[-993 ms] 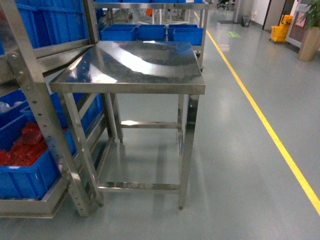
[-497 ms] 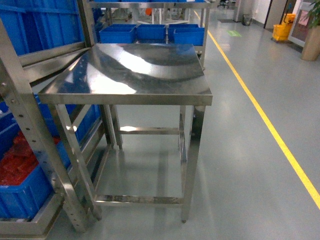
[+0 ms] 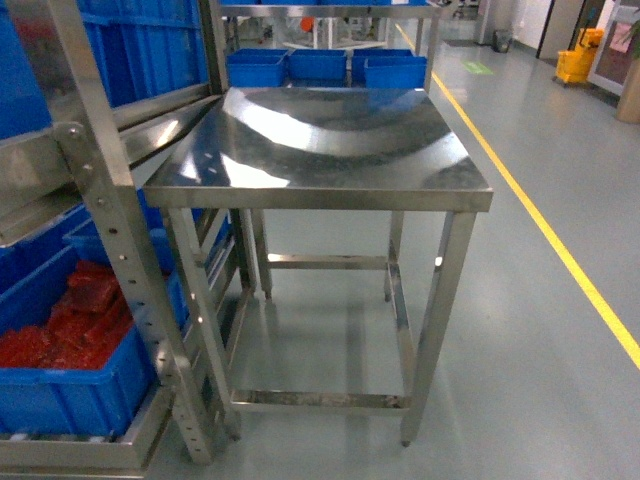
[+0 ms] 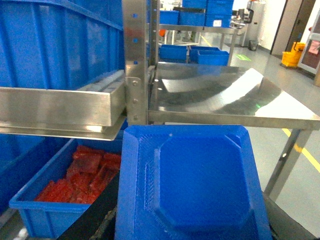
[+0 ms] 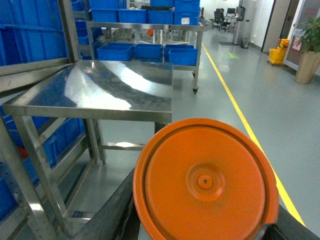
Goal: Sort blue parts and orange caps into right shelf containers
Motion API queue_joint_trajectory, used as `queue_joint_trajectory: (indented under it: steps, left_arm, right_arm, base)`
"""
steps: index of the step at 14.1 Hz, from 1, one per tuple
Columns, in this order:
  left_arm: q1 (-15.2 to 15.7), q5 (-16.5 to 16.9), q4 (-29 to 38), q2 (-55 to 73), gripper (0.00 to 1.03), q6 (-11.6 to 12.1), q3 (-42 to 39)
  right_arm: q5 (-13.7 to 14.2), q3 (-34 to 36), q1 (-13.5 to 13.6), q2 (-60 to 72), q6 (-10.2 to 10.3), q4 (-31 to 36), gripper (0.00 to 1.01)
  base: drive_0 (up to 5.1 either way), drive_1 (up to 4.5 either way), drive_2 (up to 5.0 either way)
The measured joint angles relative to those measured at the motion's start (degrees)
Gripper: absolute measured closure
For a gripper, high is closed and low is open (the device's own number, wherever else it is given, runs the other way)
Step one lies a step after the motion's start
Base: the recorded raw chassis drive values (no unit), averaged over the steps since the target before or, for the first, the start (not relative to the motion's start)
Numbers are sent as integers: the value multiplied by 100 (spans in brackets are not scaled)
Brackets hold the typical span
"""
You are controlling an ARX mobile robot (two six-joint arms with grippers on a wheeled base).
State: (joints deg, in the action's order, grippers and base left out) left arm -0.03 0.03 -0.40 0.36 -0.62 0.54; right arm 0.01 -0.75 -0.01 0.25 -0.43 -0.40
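Observation:
In the left wrist view a blue part, a flat bright-blue piece with a raised octagonal middle, fills the lower frame. My left gripper is shut on it, dark fingers showing at its sides. An orange cap, round with a small centre boss, sits in my right gripper, which is shut on it between black fingers. Neither gripper shows in the head view. A large blue bin on the lowest shelf level at left holds red-orange pieces. The left wrist view shows this bin too.
A bare steel table stands straight ahead beside the steel shelf post. More blue bins sit on a rack behind it. A yellow floor line runs along the right, with a yellow mop bucket far back.
The head view has swung: the table sits further right in frame and the shelf post and red-filled bin loom larger at left.

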Motion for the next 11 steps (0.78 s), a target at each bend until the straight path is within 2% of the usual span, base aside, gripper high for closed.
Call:
queue_joint_trajectory:
  steps: [11]
  left_arm:
    - [0,-13,24,0,59,0,0]
  right_arm:
    - [-2,0,0,-2,0,37,57]
  base:
    - [-497,243,243]
